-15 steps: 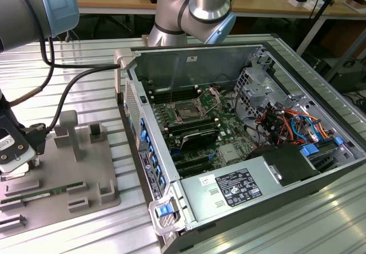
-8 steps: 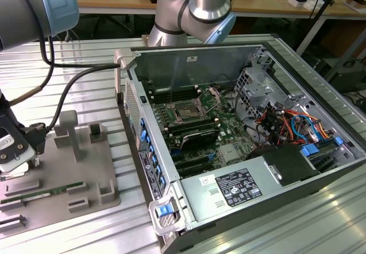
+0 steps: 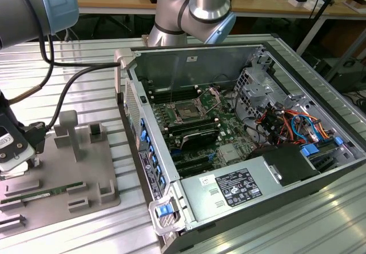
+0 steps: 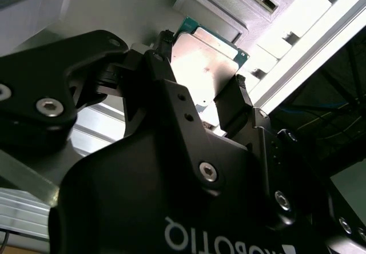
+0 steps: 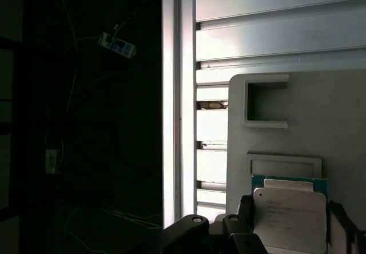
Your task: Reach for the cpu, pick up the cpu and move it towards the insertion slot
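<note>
**Figure. Grasp of the cpu (image 5: 289, 217) at the grey tray (image 3: 86, 168).** In both wrist views the pincer (image 4: 201, 74) straddles the chip. Its black fingers (image 4: 235, 104) are set against two opposite edges, so it appears to be pinching the cpu across its width. Whether the chip rests on the tray or is raised clear of it cannot be told. A shallow square recess (image 5: 283, 165) of the tray lies just beside the chip.

In the exterior view the pincer hangs over the tray at the exterior view's left, above the slatted metal surface (image 3: 74, 88). It is well apart from the insertion slot (image 3: 189, 110), which lies in the middle of the motherboard inside the open computer case (image 3: 194, 54).

**Handling.** The cpu is judged light, thin and rigid. Its smooth metal lid offers little friction, and the underside of its green substrate is likely fragile. The edges are therefore the proper place of hold, as here: opposite sides, centred, with the flat faces untouched. An off-centre or loose grip would probably let the chip tilt or slip, and too hard a squeeze risks the thin board.
</note>
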{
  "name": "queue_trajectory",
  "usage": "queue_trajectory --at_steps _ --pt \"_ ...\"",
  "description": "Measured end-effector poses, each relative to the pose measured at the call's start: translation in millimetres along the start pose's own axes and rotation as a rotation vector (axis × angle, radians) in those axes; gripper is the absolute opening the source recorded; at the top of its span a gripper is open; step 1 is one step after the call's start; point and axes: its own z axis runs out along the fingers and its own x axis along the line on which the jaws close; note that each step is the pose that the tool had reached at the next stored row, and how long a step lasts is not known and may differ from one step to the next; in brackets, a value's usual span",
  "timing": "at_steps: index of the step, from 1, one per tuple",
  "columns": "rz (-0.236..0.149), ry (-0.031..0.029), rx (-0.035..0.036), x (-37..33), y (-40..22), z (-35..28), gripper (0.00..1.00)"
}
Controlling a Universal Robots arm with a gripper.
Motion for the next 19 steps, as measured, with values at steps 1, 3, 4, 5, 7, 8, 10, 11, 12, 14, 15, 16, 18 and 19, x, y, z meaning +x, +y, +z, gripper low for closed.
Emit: queue_trajectory --at_steps 1,3,4,5,7,8,10,11,12,14,15,16,18,19 --pt "0.000 0.0000 0.0000 0.0 0.0 -0.3 0.55" --pt "0.000 0.0001 0.0000 0.0 0.0 -0.9 0.55" --pt "0.000 0.0000 0.0000 0.0 0.0 -1.3 0.55" --pt "0.000 0.0000 0.0000 0.0 0.0 -1.6 0.55" --pt "0.000 0.0000 -0.0001 0.0 0.0 -2.4 0.55" --pt "0.000 0.0000 0.0000 0.0 0.0 -2.8 0.55" --pt "0.000 0.0001 0.0000 0.0 0.0 -3.7 0.55" --pt "0.000 0.0000 0.0000 0.0 0.0 -4.2 0.55" --pt "0.000 0.0001 0.0000 0.0 0.0 -4.6 0.55" --pt "0.000 0.0002 0.0001 0.0 0.0 -5.5 0.55" --pt "0.000 0.0001 0.0000 0.0 0.0 -6.0 0.55" --pt "0.000 0.0001 0.0000 0.0 0.0 -6.6 0.55" --pt "0.000 0.0001 0.0000 0.1 0.0 -8.0 0.55" --pt "0.000 0.0001 0.0000 0.0 0.0 -8.7 0.55"
